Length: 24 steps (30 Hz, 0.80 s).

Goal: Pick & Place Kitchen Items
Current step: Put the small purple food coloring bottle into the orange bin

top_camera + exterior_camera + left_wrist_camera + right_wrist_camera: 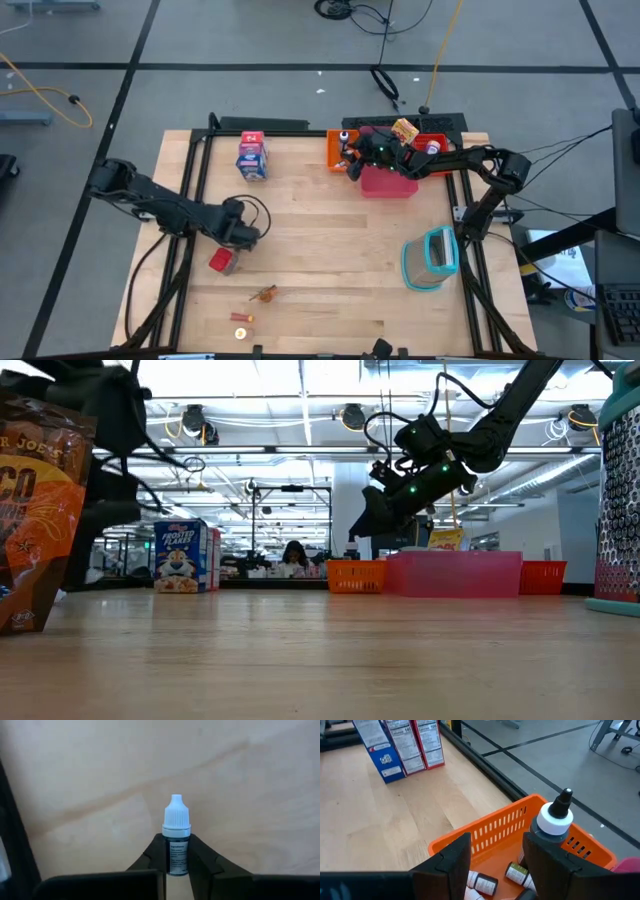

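Note:
My left gripper point(245, 225) hangs over the table's left half, shut on a tiny dark bottle with a white cap point(176, 840). My right gripper point(495, 865) is open above the orange tray point(520, 827) at the far edge, where several small bottles point(485, 882) lie. A dark bottle with a white collar and black nozzle point(557, 812) stands right behind one finger; I cannot tell if they touch. A blue-white carton point(252, 157) stands on the table. A red cube point(222, 260) and small orange-brown bits point(264, 293) lie near the front. My left gripper pinches the tiny bottle by its dark labelled body point(176, 860) between the two fingers. The bottle lies along the fingers, and its white cap point(176, 812) sticks out past the fingertips. The wood of the table shows beyond it, apart from it.
A pink tray point(388, 183) and a red tray point(432, 143) sit beside the orange one, with a yellow carton point(405, 129) behind them. A teal-rimmed metal grater point(430, 258) stands at the right. A brown snack bag point(40, 510) fills the low view's left. Bare wood spans the middle.

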Available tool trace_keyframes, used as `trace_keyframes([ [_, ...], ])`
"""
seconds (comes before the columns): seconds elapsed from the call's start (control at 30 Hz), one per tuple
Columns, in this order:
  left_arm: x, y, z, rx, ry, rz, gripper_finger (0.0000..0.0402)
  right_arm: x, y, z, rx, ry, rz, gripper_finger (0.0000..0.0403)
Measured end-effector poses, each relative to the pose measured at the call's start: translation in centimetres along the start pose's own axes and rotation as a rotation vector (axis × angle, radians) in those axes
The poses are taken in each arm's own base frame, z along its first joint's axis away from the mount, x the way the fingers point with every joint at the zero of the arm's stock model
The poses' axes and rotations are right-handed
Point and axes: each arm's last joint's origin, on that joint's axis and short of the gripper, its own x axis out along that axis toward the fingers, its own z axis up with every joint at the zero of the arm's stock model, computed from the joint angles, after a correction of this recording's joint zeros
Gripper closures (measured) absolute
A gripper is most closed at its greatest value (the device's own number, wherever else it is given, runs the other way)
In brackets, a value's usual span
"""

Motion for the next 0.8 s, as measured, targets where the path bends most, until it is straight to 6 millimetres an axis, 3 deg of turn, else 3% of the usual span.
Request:
trace_keyframes([
  [0.1, -1.0, 0.0, 0.6, -0.003, -0.119, -0.052, 0.0368, 0.0, 0.2, 0.2, 0.037, -0.02, 0.073, 0.0232],
  [0.37, -3.6, -1.7, 2.7, 0.072, -0.554, -0.271, 0.0367, -0.5, 1.6, 2.0, 0.113, -0.168, 0.462, 0.0232],
  [0.8, -7.5, -5.2, 7.4, 0.243, -0.957, -0.538, 0.0368, -1.4, 6.1, 3.2, 0.064, -0.296, 0.658, 0.0232],
])
